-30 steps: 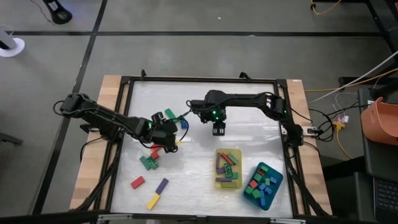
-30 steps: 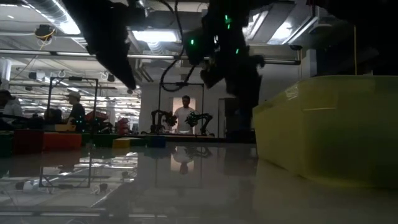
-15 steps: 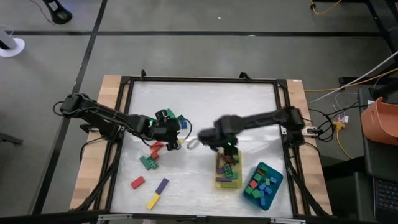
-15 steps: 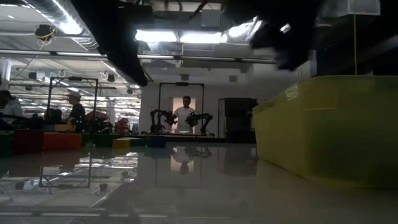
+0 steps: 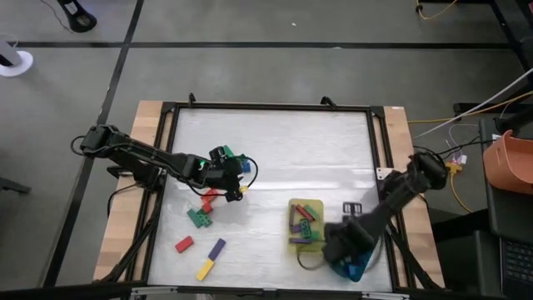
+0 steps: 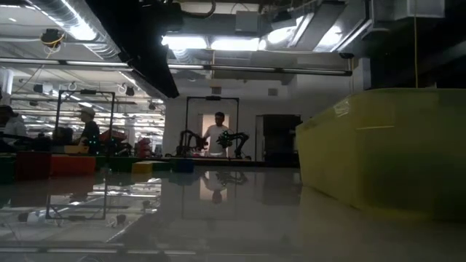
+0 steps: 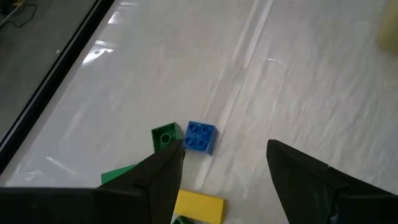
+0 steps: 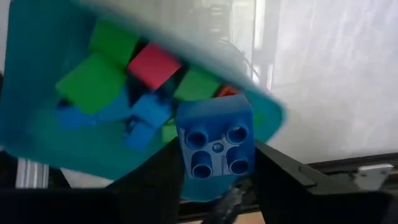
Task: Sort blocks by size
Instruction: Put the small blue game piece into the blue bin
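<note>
Teal tray [image 8: 43, 143] below; square four-stud blue block [image 8: 216, 140], seemingly pinched.

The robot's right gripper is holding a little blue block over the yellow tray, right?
Not quite. The right gripper does hold a small blue block, but it is over the teal tray, not the yellow tray. The right wrist view shows the teal tray with its small blocks just behind the held block.

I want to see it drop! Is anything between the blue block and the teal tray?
Nothing visible. The right gripper holds the blue block over the teal tray, with only other blocks lying inside.
</note>
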